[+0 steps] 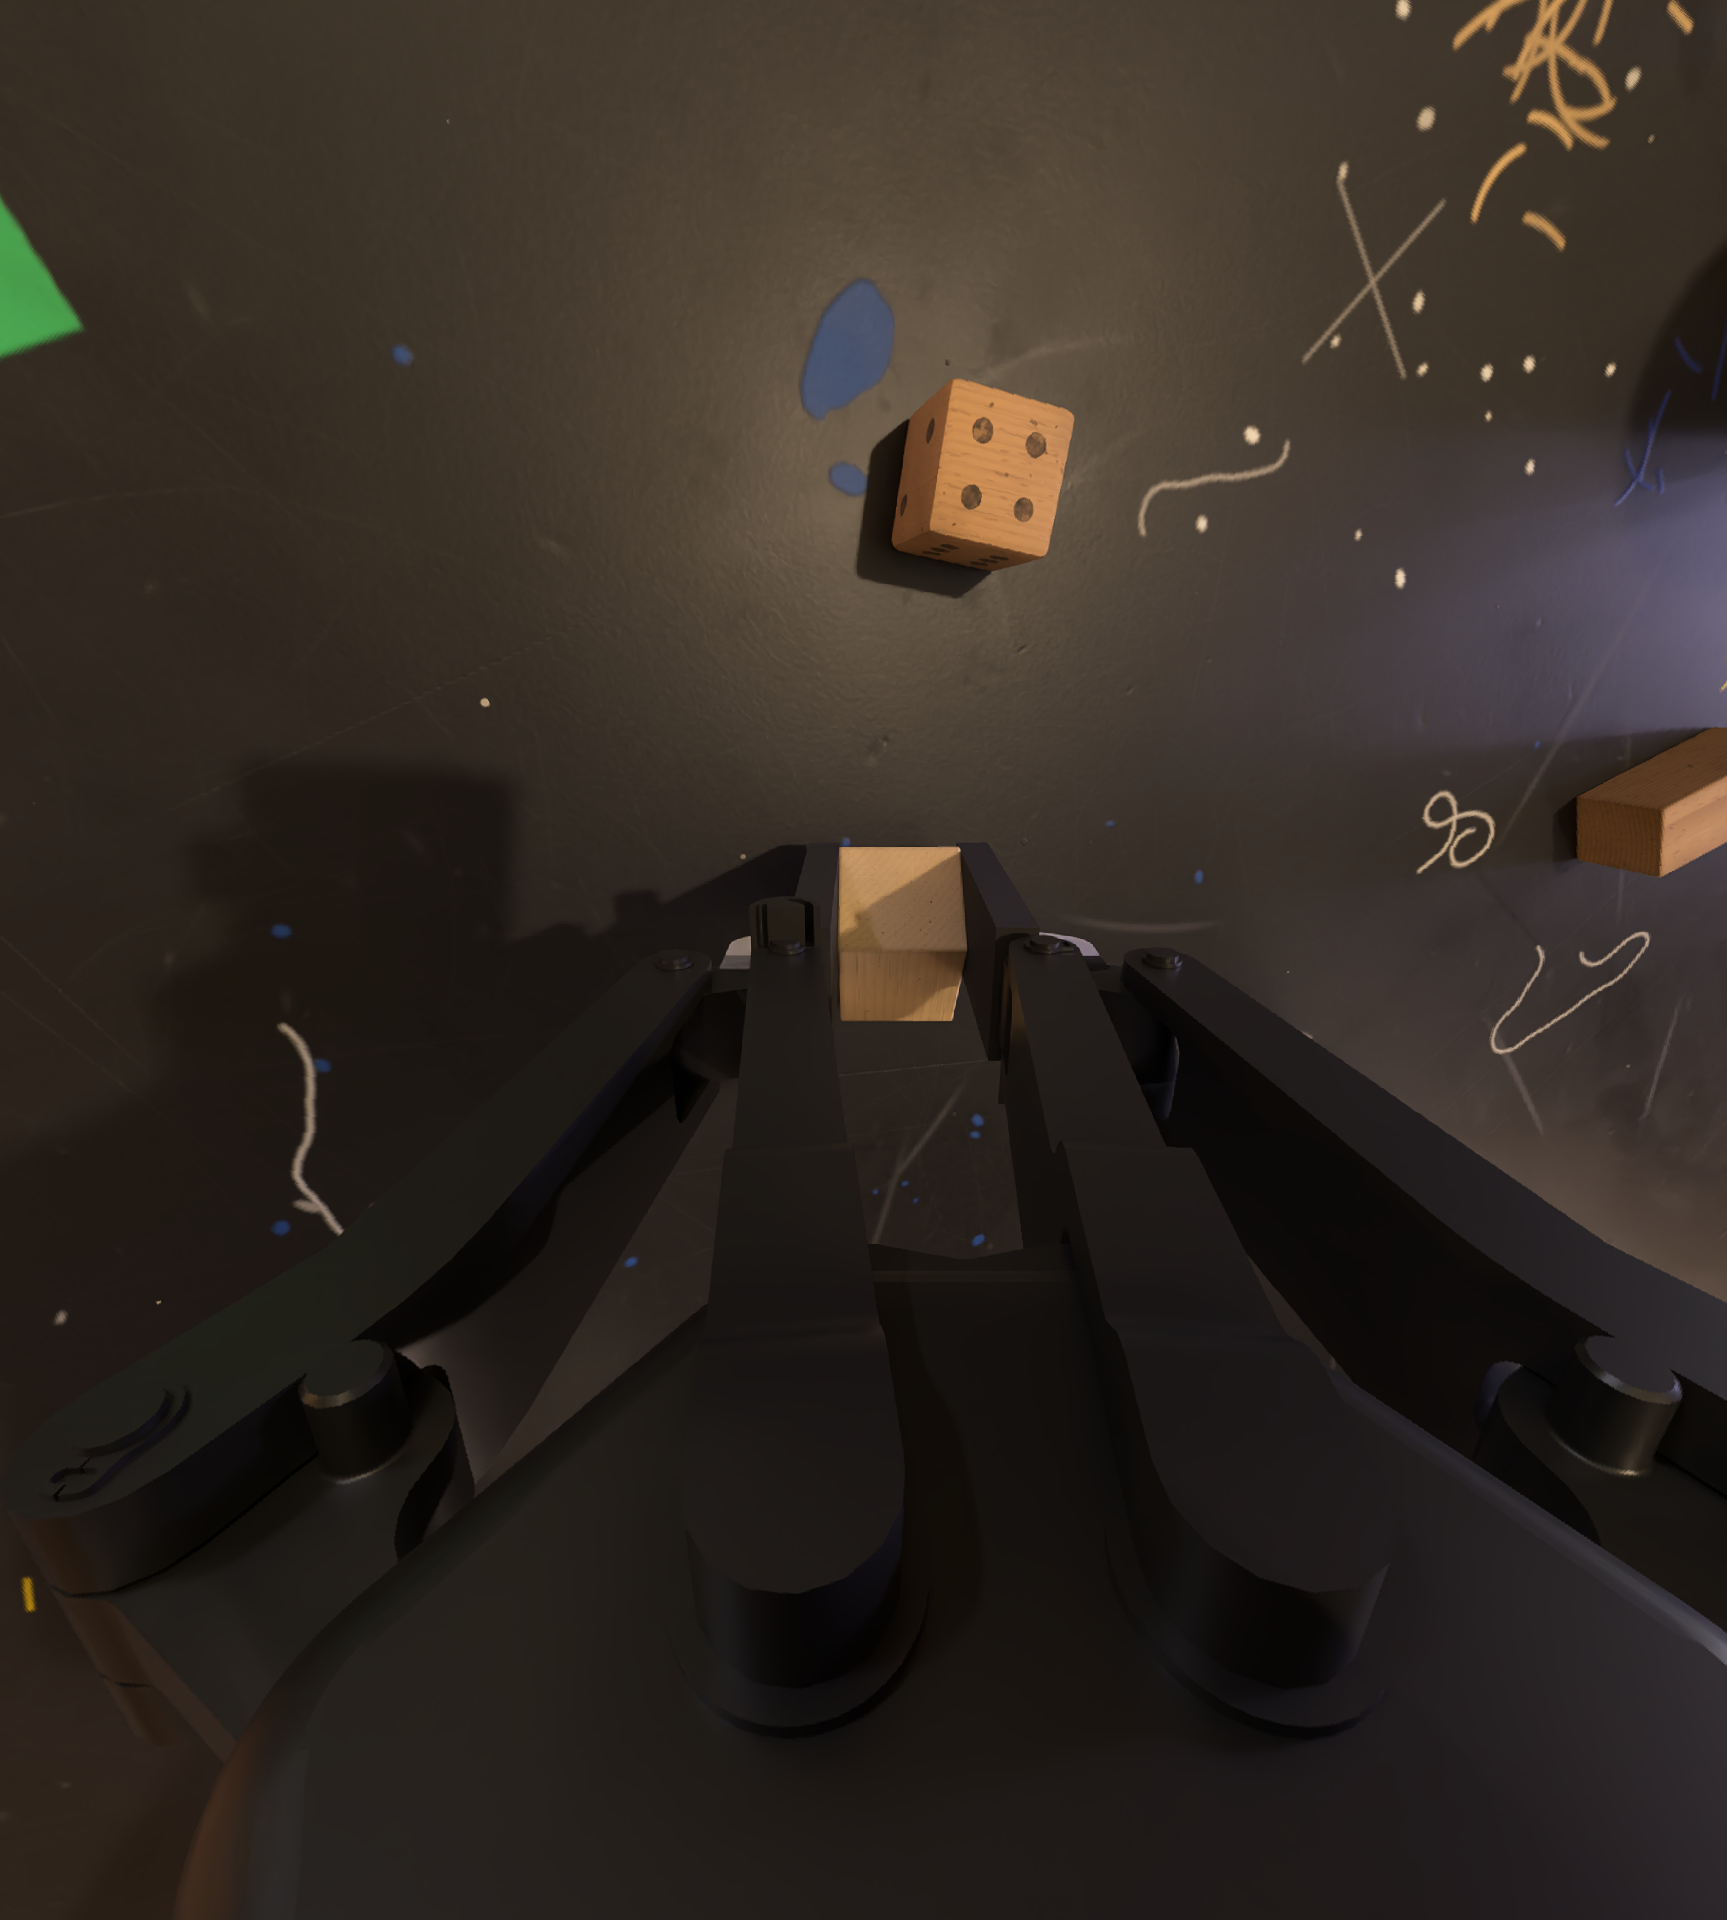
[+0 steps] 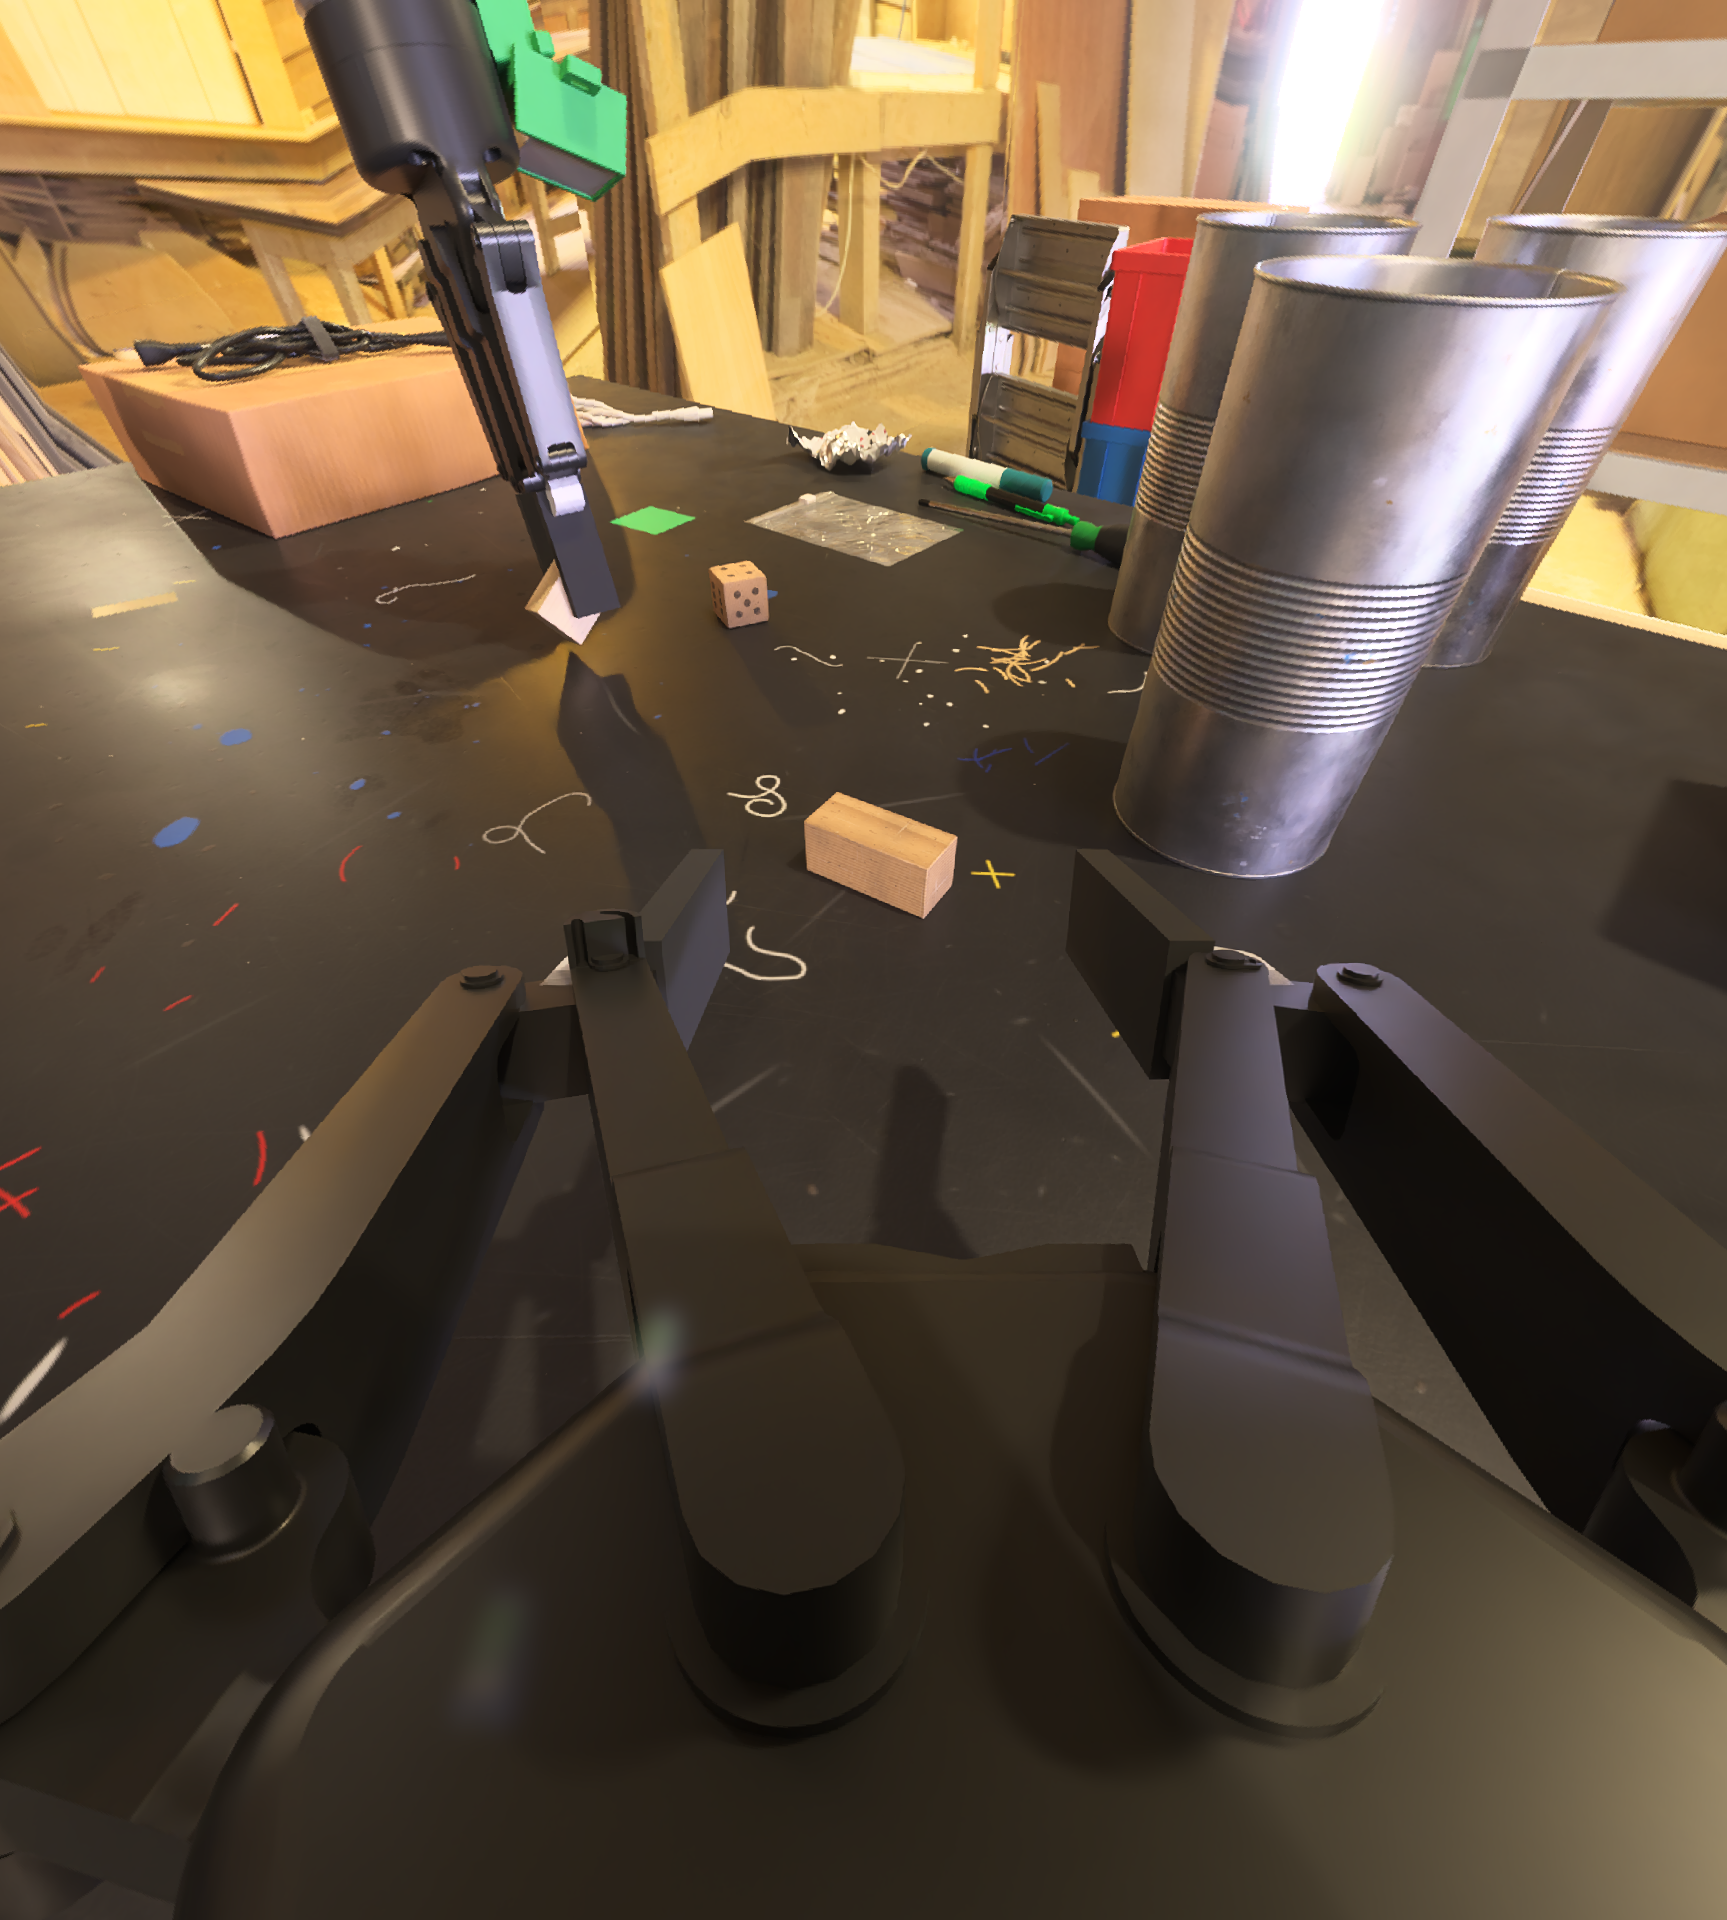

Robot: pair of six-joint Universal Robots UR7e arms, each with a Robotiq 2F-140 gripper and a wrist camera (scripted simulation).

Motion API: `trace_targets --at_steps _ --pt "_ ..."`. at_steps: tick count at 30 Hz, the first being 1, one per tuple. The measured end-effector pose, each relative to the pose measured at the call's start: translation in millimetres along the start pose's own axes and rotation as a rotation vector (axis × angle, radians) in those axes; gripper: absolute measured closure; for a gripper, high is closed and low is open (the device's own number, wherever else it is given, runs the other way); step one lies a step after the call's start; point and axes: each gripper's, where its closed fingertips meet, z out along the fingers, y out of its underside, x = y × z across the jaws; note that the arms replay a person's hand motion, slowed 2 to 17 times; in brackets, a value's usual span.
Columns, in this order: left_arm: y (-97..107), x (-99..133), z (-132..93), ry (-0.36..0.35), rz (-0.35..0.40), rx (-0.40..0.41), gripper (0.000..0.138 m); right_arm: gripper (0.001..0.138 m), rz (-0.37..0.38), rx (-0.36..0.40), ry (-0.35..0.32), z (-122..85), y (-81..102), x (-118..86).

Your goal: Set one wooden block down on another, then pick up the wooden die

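My left gripper [image 1: 898,914] is shut on a pale wooden block [image 1: 895,935] and holds it above the dark table. The right wrist view shows that gripper [image 2: 568,603] with the block [image 2: 560,615] tilted at its tips, just off the table. The wooden die [image 1: 981,476] sits ahead of the left gripper, four pips facing the camera; it also shows in the right wrist view [image 2: 738,593]. A longer wooden block [image 1: 1692,798] lies flat at the right. My right gripper [image 2: 900,945] is open and empty, just short of that block [image 2: 880,854].
Three tall metal cans [image 2: 1358,561] stand at the right. A pink box [image 2: 298,436] with a black cable sits at the back left. Markers [image 2: 1004,488], a plastic bag [image 2: 854,527], crumpled foil [image 2: 848,445] and a green square [image 2: 651,520] lie at the back.
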Motion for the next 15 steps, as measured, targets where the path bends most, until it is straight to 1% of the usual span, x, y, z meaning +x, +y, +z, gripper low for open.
trace_targets --at_steps 9,12,15 --pt "-1 -1 -4 0.014 0.041 0.030 0.109 0.053 0.011 0.005 0.000 -2 0.1 -1" --pt "-4 -2 -13 0.010 0.066 0.073 0.109 0.053 0.009 0.010 0.001 -3 -1.1 -1" --pt "-10 -3 -26 0.003 0.094 0.139 0.109 0.054 0.004 0.016 0.004 -5 -2.6 -1"
